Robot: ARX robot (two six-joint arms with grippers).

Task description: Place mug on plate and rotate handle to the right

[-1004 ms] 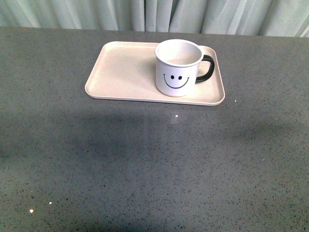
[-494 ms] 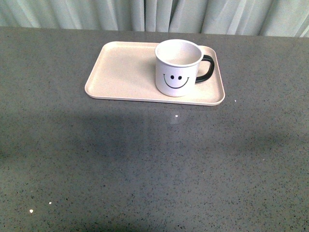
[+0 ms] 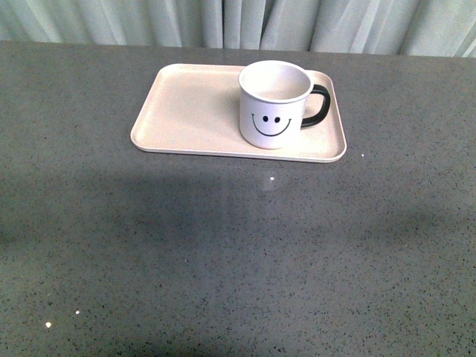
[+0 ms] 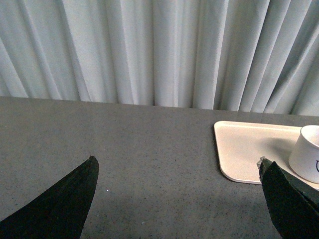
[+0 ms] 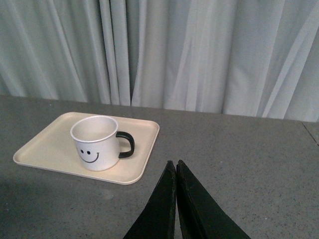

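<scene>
Only the mug (image 3: pixel 274 104) (upright on the plate (image 3: pixel 186 111)) obstructs; the surrounding grey table (image 3: pixel 223 253) lies open.

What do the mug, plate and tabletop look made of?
Mug: looks like enamelled metal or glazed ceramic; thin rim, smooth white gloss; cannot tell which. Handle: glossy black, same body likely. Plate: matte pale pink-beige, probably plastic or melamine; soft rounded rim, no glare. Tabletop: grey speckled stone or composite, polished; it shows faint reflections.
</scene>
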